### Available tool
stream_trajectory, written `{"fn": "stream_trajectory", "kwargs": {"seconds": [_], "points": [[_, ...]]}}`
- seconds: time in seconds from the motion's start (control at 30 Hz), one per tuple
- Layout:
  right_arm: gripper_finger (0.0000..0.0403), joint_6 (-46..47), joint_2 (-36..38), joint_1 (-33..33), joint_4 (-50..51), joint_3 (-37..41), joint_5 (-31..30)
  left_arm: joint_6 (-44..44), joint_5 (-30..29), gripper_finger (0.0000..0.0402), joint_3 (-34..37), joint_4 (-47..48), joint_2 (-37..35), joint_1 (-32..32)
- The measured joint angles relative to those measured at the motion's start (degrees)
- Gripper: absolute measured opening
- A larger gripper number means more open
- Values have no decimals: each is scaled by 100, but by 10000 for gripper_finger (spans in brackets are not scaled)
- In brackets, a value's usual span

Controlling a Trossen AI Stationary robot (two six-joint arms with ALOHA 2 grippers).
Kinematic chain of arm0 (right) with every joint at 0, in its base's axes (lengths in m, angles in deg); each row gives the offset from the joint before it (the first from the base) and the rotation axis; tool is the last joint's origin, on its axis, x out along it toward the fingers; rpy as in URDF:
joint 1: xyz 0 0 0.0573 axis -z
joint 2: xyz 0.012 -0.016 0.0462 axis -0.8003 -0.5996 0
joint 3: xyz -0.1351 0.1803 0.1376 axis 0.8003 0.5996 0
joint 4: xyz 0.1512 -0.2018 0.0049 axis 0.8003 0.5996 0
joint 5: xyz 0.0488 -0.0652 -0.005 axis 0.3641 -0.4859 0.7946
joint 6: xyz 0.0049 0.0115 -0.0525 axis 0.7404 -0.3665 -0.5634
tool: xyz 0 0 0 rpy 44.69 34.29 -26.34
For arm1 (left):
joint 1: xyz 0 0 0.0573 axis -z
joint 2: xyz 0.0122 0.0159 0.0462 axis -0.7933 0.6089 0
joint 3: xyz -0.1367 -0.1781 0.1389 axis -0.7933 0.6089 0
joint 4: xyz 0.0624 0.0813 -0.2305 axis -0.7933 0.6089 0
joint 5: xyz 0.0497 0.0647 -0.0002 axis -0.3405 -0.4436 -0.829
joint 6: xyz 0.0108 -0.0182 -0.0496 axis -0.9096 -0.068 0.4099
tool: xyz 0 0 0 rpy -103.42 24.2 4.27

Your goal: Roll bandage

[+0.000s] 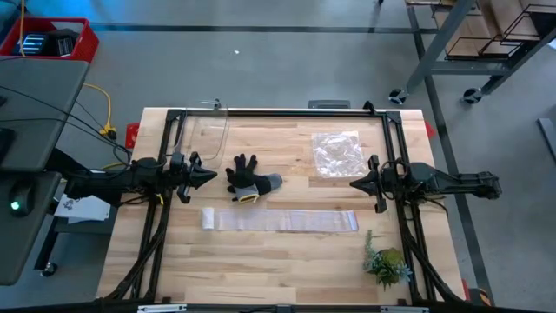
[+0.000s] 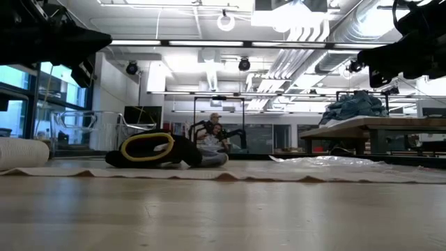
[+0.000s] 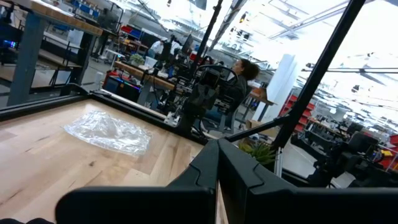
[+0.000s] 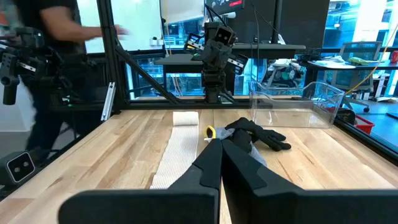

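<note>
The white gauze bandage [image 1: 282, 220] lies flat along the table's near-middle, with a small rolled-up end [image 1: 208, 217] at its left; the roll also shows in the low view [image 2: 21, 152] and the right wrist view [image 4: 185, 118]. My left gripper [image 1: 211, 176] hovers shut at the table's left, above and left of the black-and-grey glove [image 1: 249, 181]. My right gripper [image 1: 354, 184] hovers shut at the right, below the clear plastic bag [image 1: 337, 153]. Neither touches anything.
A clear plastic box [image 1: 201, 132] stands at the far left. A small green plant [image 1: 387, 263] sits at the near right. A black frame [image 1: 278, 113] runs round the table. A person [image 4: 50, 74] stands beyond the table's near side.
</note>
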Motion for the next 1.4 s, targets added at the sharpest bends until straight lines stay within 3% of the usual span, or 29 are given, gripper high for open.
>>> {"fn": "stream_trajectory", "kwargs": {"seconds": [1.03,1.2,1.4], "points": [[0,-1,-1,1,0,1,-1,-30,-4,1,0,0,2,-2],[0,0,-2,1,1,0,0,-907,-647,1,0,-36,1,-15],[0,-1,-2,0,0,1,0,401,-1137,1,2,-994,25,-12]]}}
